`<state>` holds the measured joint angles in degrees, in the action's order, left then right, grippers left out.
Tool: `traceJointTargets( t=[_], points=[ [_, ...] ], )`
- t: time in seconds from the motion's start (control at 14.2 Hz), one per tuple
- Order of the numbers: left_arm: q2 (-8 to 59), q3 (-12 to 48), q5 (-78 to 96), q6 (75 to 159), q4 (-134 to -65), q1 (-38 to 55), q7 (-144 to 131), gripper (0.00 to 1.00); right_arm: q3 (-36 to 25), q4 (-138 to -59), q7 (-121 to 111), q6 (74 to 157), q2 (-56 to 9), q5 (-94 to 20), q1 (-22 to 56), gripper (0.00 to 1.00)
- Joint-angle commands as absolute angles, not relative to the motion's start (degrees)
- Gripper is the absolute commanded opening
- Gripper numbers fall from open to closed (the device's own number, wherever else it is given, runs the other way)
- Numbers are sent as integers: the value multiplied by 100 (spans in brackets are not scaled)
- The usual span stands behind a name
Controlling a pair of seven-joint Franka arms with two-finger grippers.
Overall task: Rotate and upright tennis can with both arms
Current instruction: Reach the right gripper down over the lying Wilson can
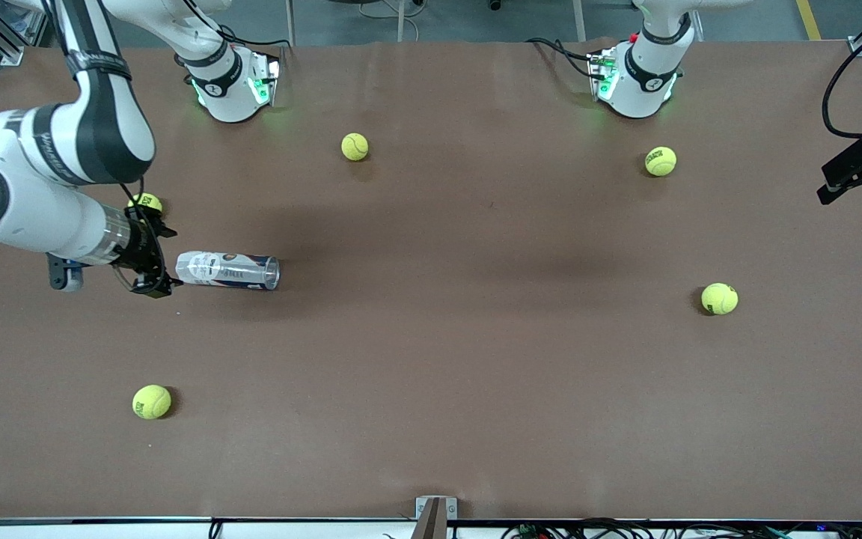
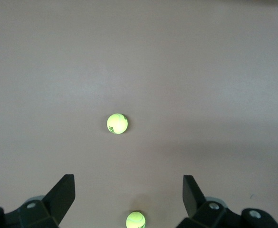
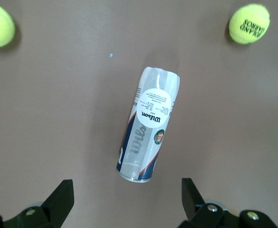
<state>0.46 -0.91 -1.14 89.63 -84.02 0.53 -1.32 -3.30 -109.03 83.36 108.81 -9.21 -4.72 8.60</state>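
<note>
Overhead, both claws gape: right claw [image 1: 153, 262] beside the lying tennis can [image 1: 227, 270] on brown table [image 1: 476, 359], left claw [image 1: 861, 171] waiting.

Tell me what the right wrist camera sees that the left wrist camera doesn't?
Only the right wrist view shows the tennis can, lying on its side on the brown table, framed by the open right hand. Only the left wrist view shows the open left hand. Both show two tennis balls, the right a printed ball, the left a small ball.
</note>
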Motion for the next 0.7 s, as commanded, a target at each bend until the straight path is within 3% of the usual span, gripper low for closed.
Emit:
traceJointTargets(
  t=[0.0, 0.63],
  points=[
    [35, -88, -123, 8921, -8332, 35, -26, 100, -360, -11407, 8849, 11363, -826, -563, 993, 100],
    [35, -88, -123, 8921, -8332, 44, -18, 100, -369, -12286, 10028, 12830, -1213, -475, 1327, 100]
  ],
)
